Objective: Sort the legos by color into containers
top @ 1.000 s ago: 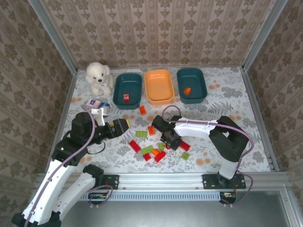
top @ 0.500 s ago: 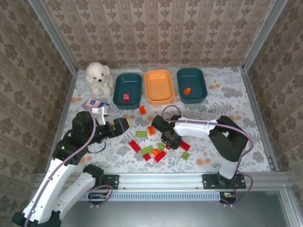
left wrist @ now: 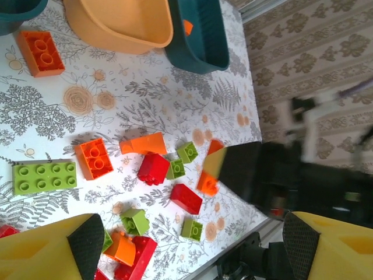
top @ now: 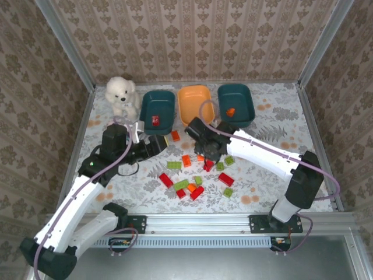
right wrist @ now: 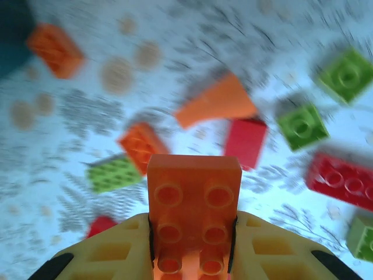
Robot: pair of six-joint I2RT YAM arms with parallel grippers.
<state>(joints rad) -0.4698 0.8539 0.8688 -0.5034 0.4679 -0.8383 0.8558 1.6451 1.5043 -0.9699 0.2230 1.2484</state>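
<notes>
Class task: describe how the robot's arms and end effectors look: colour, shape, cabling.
Both the left arm and right arm have white shells with black joints, and a lilac cable runs alongside each. The left end effector and right end effector have yellow fingers with black pads.

Lab booth: wallpaper panels (top: 192, 35), aluminium frame (top: 67, 44).
</notes>
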